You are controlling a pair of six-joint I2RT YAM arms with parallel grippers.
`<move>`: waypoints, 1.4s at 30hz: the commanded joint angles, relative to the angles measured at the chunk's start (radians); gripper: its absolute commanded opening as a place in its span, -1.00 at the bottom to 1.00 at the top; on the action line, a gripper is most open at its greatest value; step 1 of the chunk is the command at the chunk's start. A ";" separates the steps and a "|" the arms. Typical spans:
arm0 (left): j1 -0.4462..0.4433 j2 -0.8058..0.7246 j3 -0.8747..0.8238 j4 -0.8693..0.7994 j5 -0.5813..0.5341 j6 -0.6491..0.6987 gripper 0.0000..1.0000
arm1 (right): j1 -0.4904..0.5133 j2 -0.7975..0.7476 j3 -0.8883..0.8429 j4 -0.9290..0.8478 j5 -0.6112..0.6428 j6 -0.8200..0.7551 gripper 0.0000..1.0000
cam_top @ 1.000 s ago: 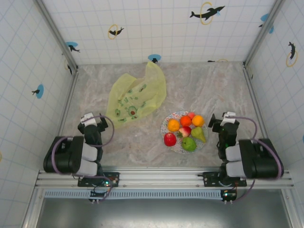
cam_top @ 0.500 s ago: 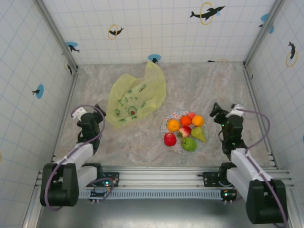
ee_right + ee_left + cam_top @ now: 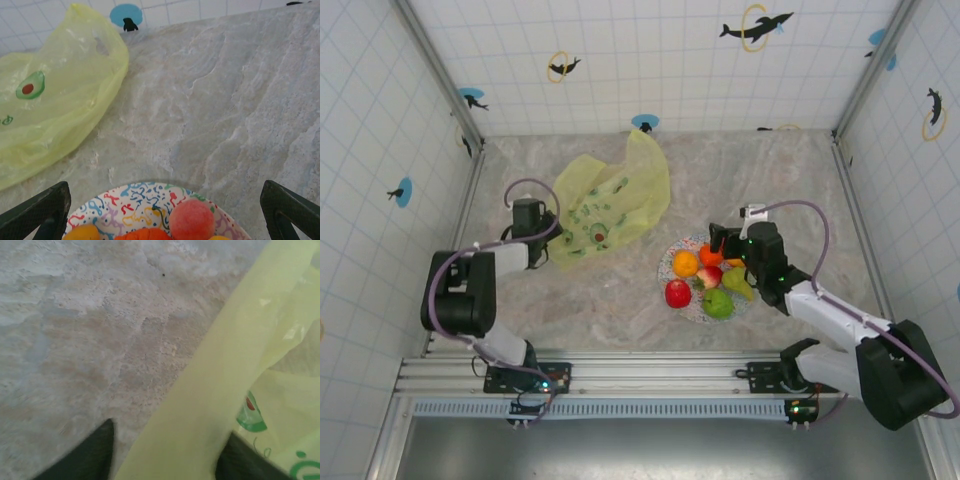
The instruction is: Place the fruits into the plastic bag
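Straddling the left edge of the plastic bag (image 3: 610, 200), left gripper (image 3: 547, 232) has its jaws narrowed partway. In the left wrist view a strip of yellow bag film (image 3: 200, 405) fills the gap between the two fingers (image 3: 92, 455); cannot tell if it is actually pinched. The bag lies flat on the table (image 3: 770, 170), far and left of centre.

Right gripper (image 3: 722, 240) is over the far side of the plate (image 3: 665, 262) with its jaws wide and nothing between them. In the right wrist view its fingers (image 3: 42, 207) stand either side of the plate rim (image 3: 125, 197), with a pink-red piece (image 3: 191, 220) just inside it.

The fruits are all at the plate, right of centre and near: orange (image 3: 685, 263), red apple (image 3: 677, 293) at the near-left rim, green apple (image 3: 718, 303), green pear (image 3: 740, 284).
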 commanded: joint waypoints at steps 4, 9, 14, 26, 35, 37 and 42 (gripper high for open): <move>-0.003 -0.075 0.059 0.018 0.118 0.079 -1.00 | 0.008 -0.020 0.070 -0.089 0.044 -0.040 0.99; -0.004 -0.300 0.054 0.145 0.290 0.076 -1.00 | 0.012 -0.055 0.140 -0.141 0.019 -0.115 0.99; -0.006 -0.413 0.141 0.103 0.376 0.048 -1.00 | 0.016 -0.086 0.247 -0.155 -0.051 -0.192 0.99; -0.006 -0.516 0.446 -0.373 0.503 0.350 -1.00 | 0.030 0.050 0.551 -0.197 -0.295 -0.369 0.99; -0.006 -0.535 0.582 -0.621 0.613 0.423 -1.00 | -0.084 0.231 0.640 -0.210 -0.551 -0.541 0.93; -0.006 -0.522 0.613 -0.633 0.674 0.377 -1.00 | -0.119 0.270 0.645 -0.183 -0.617 -0.564 0.86; -0.006 -0.512 0.656 -0.626 0.774 0.290 -1.00 | -0.164 0.398 0.688 -0.128 -0.814 -0.621 0.69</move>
